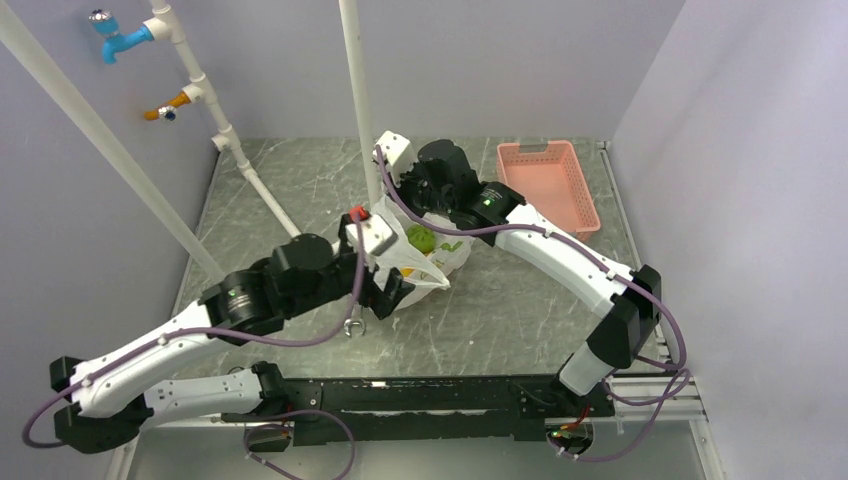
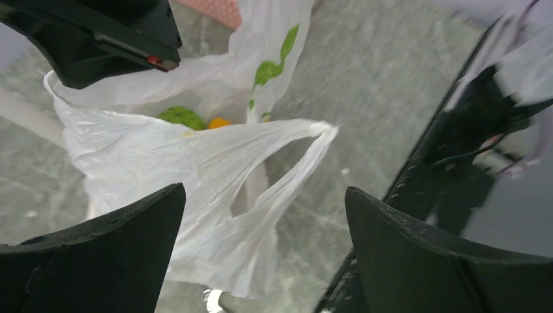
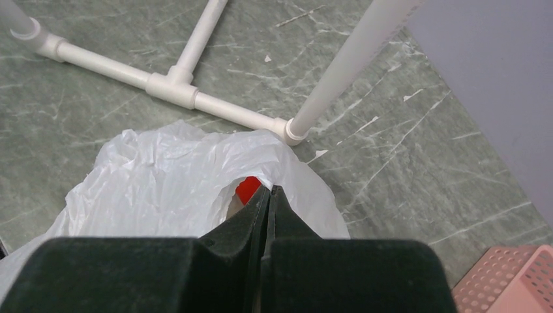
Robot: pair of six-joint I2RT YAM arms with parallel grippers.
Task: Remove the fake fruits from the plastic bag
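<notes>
The left gripper (image 2: 264,193) has its jaws spread wide and empty, facing a handle loop of the plastic bag (image 2: 163,156). The bag sits mid-bench (image 1: 520,300) with the green apple (image 2: 181,117), orange mango (image 2: 218,122) and red fruit (image 3: 246,189) inside. The right gripper (image 3: 269,190) has its jaws pinched together on the bag's rim, with the pink basket (image 1: 548,180) further right.

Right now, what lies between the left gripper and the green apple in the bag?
Left wrist view: only the plastic bag's near wall and handle loop lie between the open left gripper and the green apple.
</notes>
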